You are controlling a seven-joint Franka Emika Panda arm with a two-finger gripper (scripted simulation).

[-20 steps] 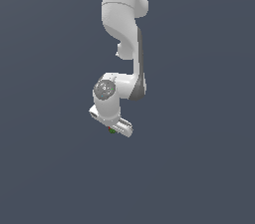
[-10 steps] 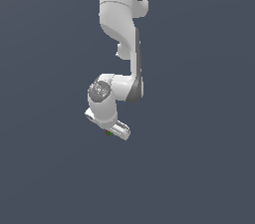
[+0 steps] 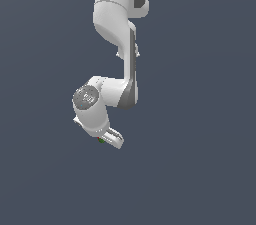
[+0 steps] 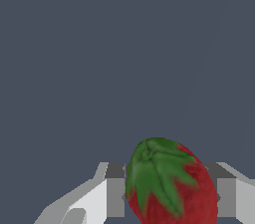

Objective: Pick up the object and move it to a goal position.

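The object is a red strawberry-like blob with a green leafy cap, and it fills the gap between my two grey fingers in the wrist view. My gripper is shut on it. In the exterior view the object shows only as a tiny red and green speck at the lower tip of the white gripper, most of it hidden by the hand. The arm hangs down from above, with the wrist bent toward the exterior view's left.
Only a plain dark grey-blue surface lies around and beneath the arm in both views. The white arm links rise to the top of the exterior view. No other objects or markers show.
The wrist and gripper have moved downward and slightly toward the exterior view's left, carrying the red object along in the shut fingers.
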